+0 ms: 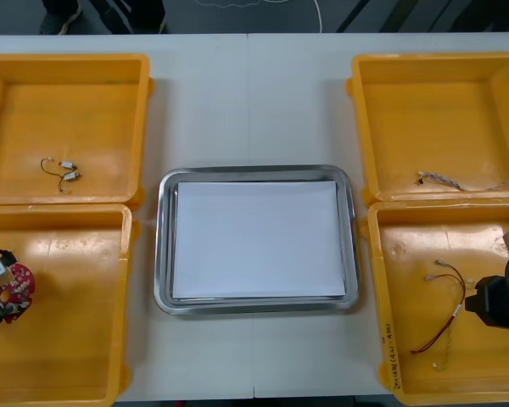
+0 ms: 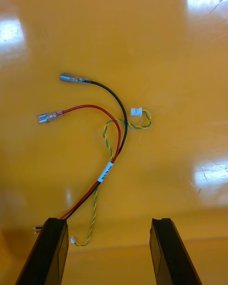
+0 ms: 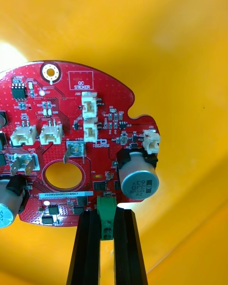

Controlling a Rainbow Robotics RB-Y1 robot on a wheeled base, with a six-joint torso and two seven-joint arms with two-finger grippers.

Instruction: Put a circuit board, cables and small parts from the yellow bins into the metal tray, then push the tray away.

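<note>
front view: four yellow bins (image 1: 68, 110), one tray (image 1: 163, 246), one circuit board (image 1: 13, 288).

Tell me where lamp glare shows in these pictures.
Right wrist view: white glare patches on the near right bin's floor around the cables, ahead of the open right gripper. Left wrist view: one bright patch on the near left bin beside the circuit board held by the left gripper. Front view: the metal tray's rim gleams.

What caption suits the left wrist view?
Left gripper shut on the red circuit board by its green edge part, inside a yellow bin.
</note>
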